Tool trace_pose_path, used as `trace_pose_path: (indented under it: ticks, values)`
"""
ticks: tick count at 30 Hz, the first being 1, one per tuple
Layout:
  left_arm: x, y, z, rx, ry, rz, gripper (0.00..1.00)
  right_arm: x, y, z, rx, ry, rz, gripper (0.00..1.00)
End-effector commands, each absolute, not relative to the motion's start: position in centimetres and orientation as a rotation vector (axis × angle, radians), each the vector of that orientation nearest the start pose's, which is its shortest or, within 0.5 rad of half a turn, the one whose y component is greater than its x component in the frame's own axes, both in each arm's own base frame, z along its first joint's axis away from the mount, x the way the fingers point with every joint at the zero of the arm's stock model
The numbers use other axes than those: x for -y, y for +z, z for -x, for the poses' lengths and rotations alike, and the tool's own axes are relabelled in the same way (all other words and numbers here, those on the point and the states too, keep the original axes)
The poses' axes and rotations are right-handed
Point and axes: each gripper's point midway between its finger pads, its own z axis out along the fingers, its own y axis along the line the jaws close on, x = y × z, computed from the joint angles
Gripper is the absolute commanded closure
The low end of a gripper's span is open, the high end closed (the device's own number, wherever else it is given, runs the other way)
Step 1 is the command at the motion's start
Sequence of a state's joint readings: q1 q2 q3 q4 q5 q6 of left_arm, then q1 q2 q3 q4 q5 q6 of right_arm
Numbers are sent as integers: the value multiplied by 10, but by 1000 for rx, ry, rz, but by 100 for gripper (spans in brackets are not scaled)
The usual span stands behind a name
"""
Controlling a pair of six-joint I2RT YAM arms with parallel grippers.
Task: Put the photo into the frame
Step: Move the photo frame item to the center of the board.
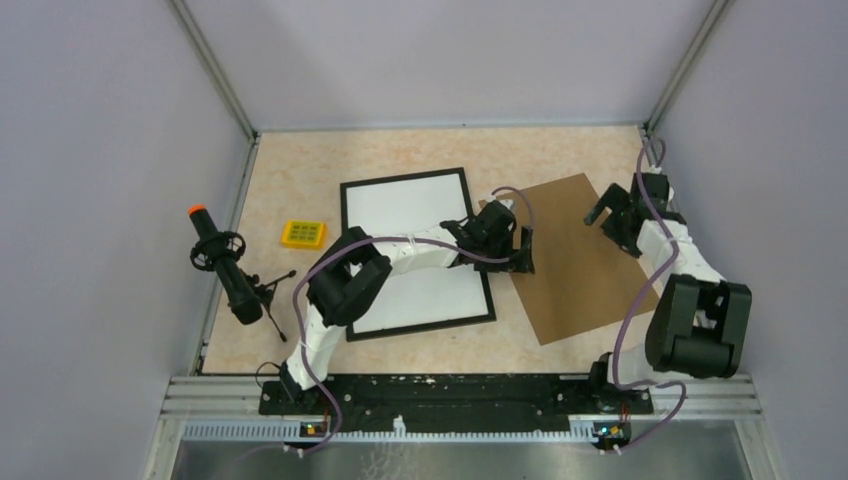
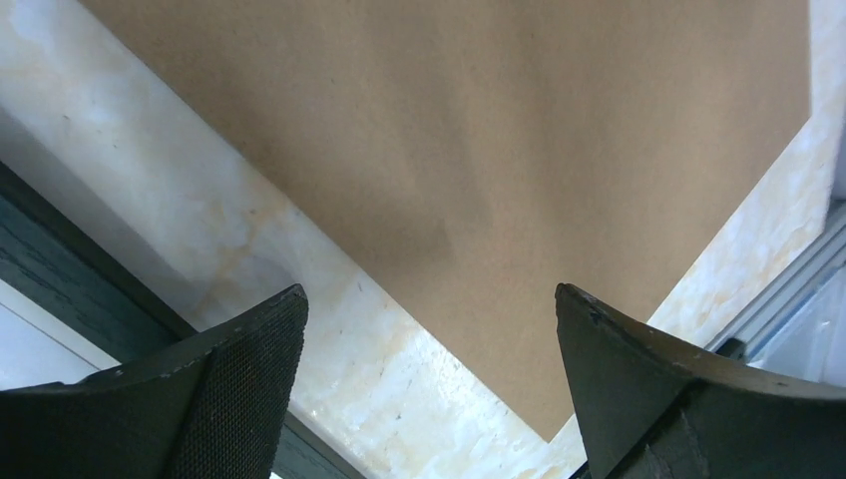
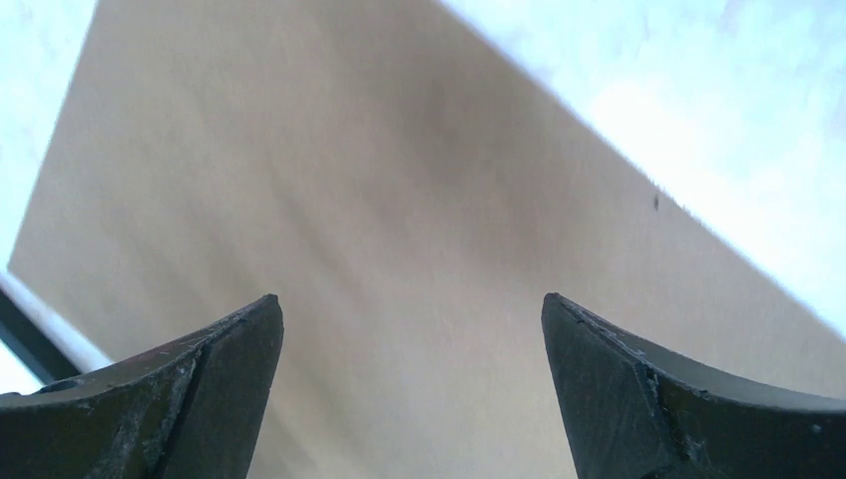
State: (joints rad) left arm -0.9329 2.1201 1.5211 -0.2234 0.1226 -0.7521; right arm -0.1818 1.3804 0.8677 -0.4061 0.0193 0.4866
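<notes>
The frame (image 1: 347,260), thin and black, lies flat left of the table's middle. Inside it lies the photo (image 1: 410,215) with a plain white side up; no cat picture shows. My left gripper (image 1: 515,250) hangs open just past the frame's right edge. In its wrist view the open jaws (image 2: 429,299) span a corner of the brown cardboard sheet and the table beside it, with the frame's black edge (image 2: 60,289) at lower left. My right gripper (image 1: 612,215) is open above the brown cardboard sheet (image 1: 575,275), and that sheet (image 3: 399,200) fills its wrist view. Neither gripper holds anything.
The cardboard sheet (image 2: 499,130) lies tilted right of the frame, a strip of marble-patterned table (image 2: 299,289) between them. A small yellow block (image 1: 303,234) and a black tripod-mounted device with an orange tip (image 1: 225,265) stand at the left. Grey walls close three sides.
</notes>
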Motion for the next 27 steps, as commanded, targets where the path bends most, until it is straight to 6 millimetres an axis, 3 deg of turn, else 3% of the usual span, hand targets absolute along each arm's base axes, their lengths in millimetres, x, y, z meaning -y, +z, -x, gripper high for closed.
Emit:
trace_pose_path:
  ticks: [1,7,11,18,25,27]
  values:
    - [447,36,-300,-2573,-889,-157,2,83,85,-370,-2328,-38,-871,1]
    - [440,40,-322,-2469,-950,-141,3,99,67,-417,-2420,-13,-883,1]
    - [439,37,-327,-2486,-951,-189,3,109,65,-420,-2457,-80,-875,1]
    - [444,28,-329,-2496,-961,-222,4,98,22,-386,-2597,-89,-937,1]
    - [450,2,-347,-2561,-993,-167,5,63,10,-346,-2578,106,-966,1]
    - [451,3,-356,-2558,-983,-177,6,53,13,-337,-2576,167,-945,1]
